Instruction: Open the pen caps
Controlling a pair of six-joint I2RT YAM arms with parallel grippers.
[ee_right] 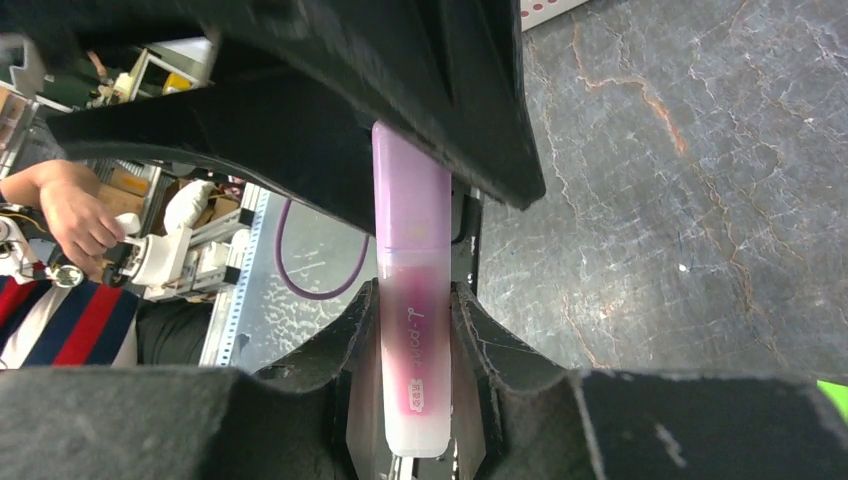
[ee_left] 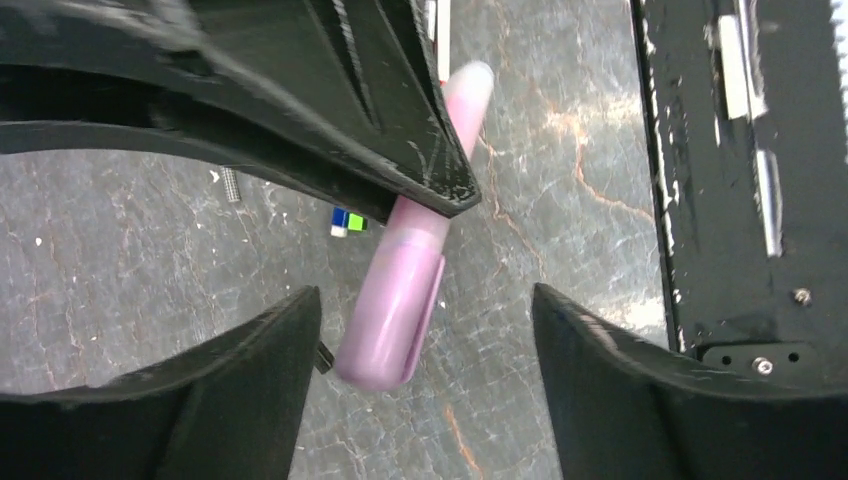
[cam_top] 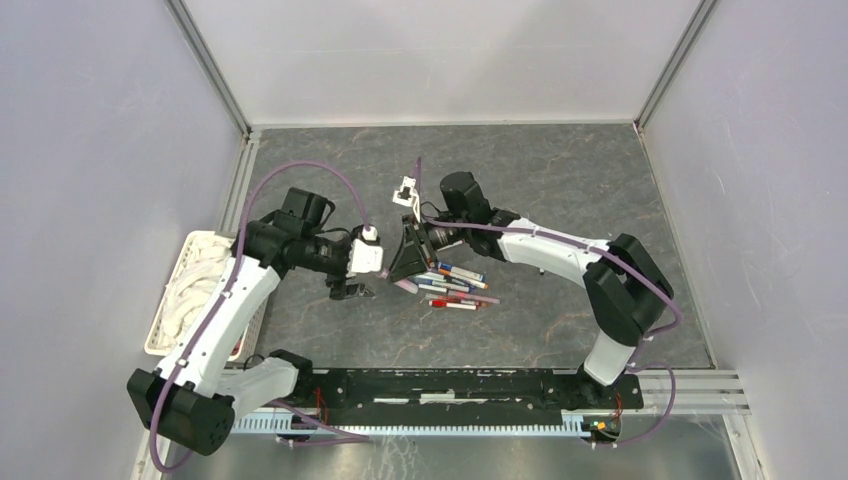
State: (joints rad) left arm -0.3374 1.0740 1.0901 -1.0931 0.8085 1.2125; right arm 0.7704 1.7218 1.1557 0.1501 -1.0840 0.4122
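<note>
My right pincer [ee_right: 415, 325] is clenched on the pink highlighter [ee_right: 415, 390], just beside the heap of pens [cam_top: 458, 285]; its lilac cap [ee_left: 392, 310], still on, sits between the wide-spread fingers [ee_left: 250, 390] of my released left pincer [ee_left: 425, 295]

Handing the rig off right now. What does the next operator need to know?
Right gripper: shut on the barrel of the pink pen.
Left gripper: open, fingers either side of the pen's lilac cap, not clamped.
Other pens: piled on the table beside the right gripper, too small to tell which are capped.
Done: one pen picked up and presented, cap still on.
Left: probably clamp the cap, pull it off, then work through the pile.
</note>
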